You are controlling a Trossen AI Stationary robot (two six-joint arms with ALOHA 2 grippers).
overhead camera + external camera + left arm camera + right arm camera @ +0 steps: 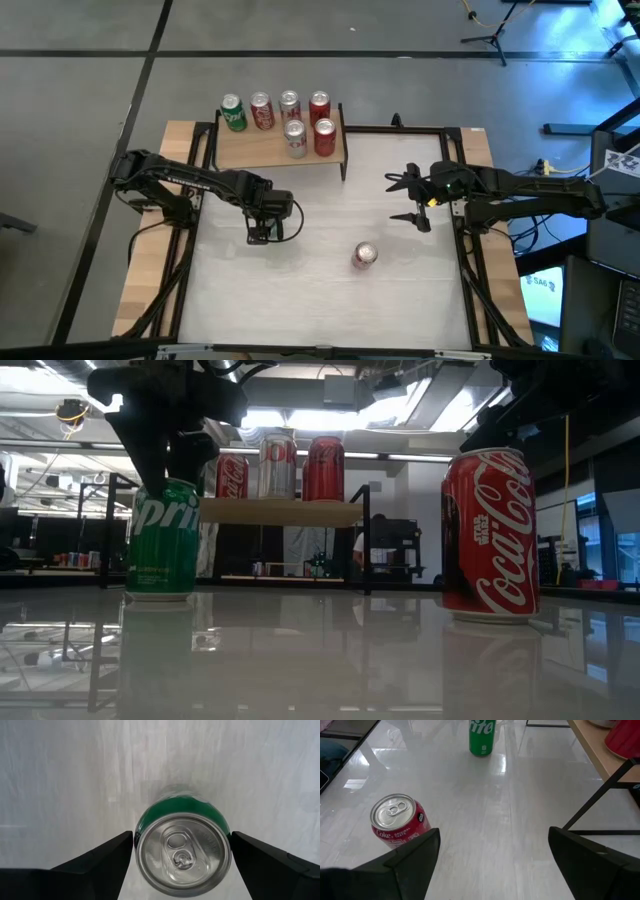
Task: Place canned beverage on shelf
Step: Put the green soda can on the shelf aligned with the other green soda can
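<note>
Jaws of the left gripper (180,865) stood wide apart on either side of a green can (182,847) on the white tabletop (330,300); in the left wrist view a thin gap showed on each side of the can, so it looked straddled rather than clamped, though that is hard to be sure of from the low view, where the arm hid the can's top. The can stood upright on the tabletop, not lifted. Nearer the front edge, a red cola can (365,255) stood alone and upright, untouched. The right gripper (413,200) hung over the right side of the tabletop with its jaws spread wide and nothing between them, the red can just ahead of it in its own wrist view.

Farther back, the shelf (250,152) already carried six cans in two rows at the far edge of the tabletop, with bare board left at its front left. By my judgement most of the job was done: two cans remained, the green one about to be gripped and the red one still to be fetched.
</note>
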